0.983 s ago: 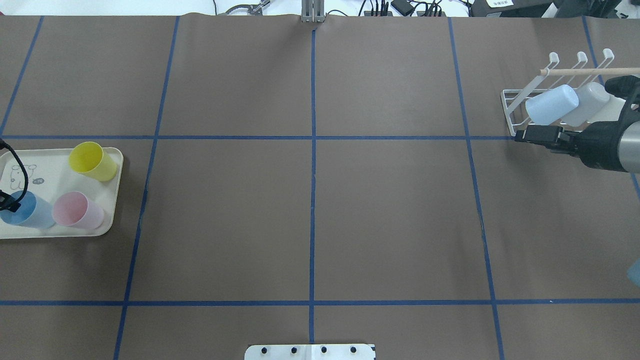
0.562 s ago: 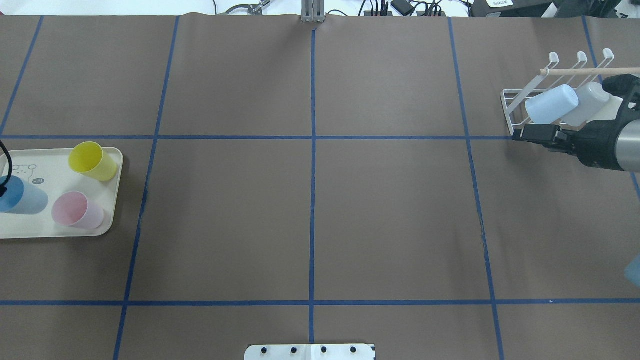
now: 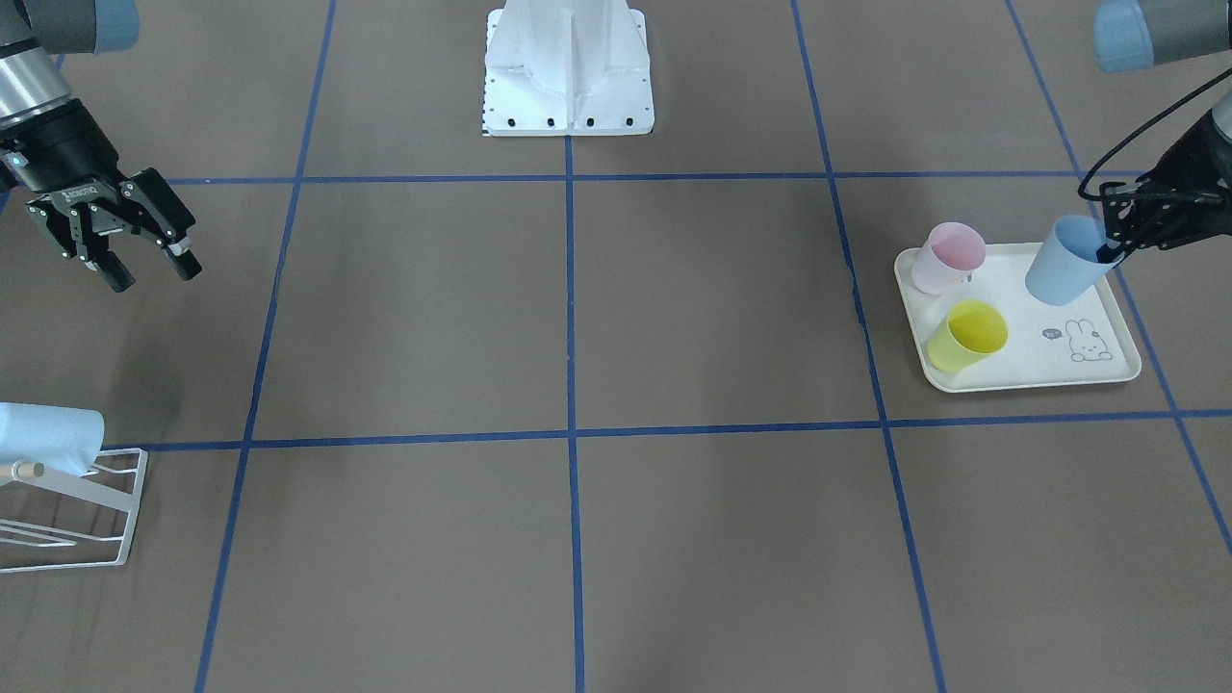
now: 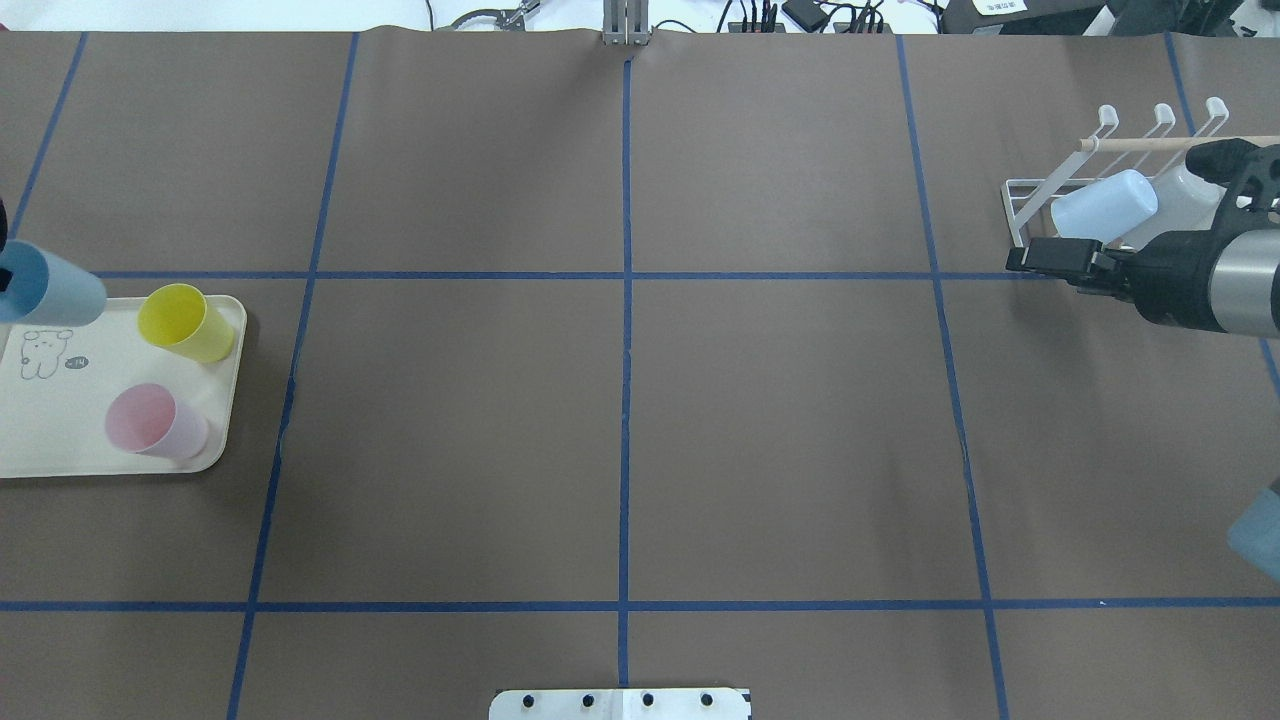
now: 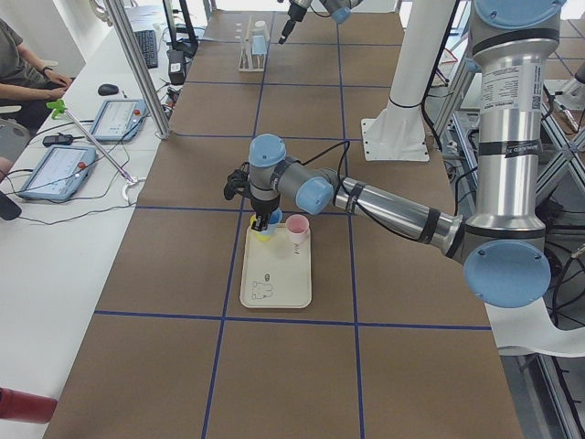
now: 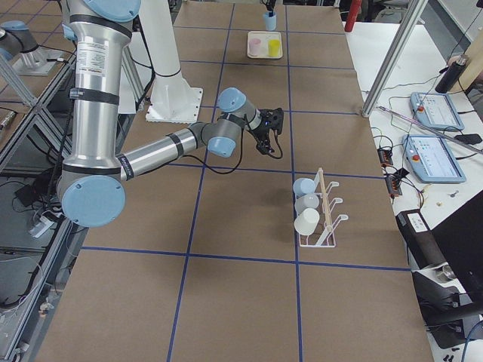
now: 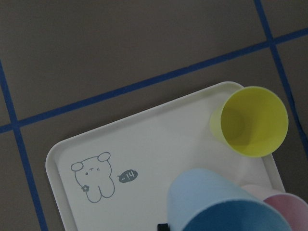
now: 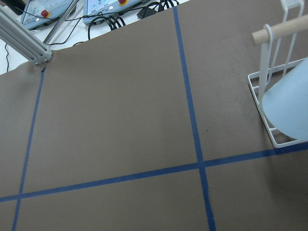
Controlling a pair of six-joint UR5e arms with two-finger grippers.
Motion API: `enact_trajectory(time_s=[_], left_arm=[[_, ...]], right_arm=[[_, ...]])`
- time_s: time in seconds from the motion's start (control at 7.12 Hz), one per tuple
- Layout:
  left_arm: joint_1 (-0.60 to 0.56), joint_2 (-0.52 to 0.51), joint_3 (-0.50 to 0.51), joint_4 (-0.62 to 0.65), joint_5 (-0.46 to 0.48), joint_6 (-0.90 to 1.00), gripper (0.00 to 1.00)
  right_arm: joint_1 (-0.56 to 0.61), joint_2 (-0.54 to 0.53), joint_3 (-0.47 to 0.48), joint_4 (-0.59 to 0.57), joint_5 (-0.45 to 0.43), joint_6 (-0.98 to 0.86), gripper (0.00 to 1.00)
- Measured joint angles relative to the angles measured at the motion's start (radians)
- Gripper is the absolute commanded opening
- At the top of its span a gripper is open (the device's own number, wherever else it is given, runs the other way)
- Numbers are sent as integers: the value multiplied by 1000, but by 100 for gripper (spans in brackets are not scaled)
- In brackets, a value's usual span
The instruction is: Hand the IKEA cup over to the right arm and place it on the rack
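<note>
My left gripper (image 3: 1116, 241) is shut on the rim of a blue IKEA cup (image 3: 1066, 260), one finger inside it. It holds the cup tilted above the far end of the cream tray (image 3: 1020, 377). The cup shows at the left edge of the overhead view (image 4: 55, 287) and at the bottom of the left wrist view (image 7: 216, 204). My right gripper (image 3: 154, 274) is open and empty, beside the white wire rack (image 4: 1025, 215). The rack (image 3: 91, 510) holds pale cups (image 4: 1105, 207) on its slanted rods.
A yellow cup (image 4: 185, 322) and a pink cup (image 4: 155, 420) stand on the tray (image 4: 60, 445). The rack's wooden peg (image 4: 1150, 143) juts left above the right arm. The robot base (image 3: 568, 67) stands at the table's middle edge.
My left gripper has lifted the blue cup off the tray and carried it toward the far end of the tray. My right gripper has shifted slightly left, still open.
</note>
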Motion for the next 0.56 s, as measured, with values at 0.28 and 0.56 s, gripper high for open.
enact_trajectory(time_s=[0.28,0.56], left_arm=[[22,-146,-28,-9,-5,-233,0],[133,-278,-70,-34,26,-466,0]], right_arm=[[-10,46,-4,-5,0,70,100],[-29,99,-10,-10,-3,147,100]])
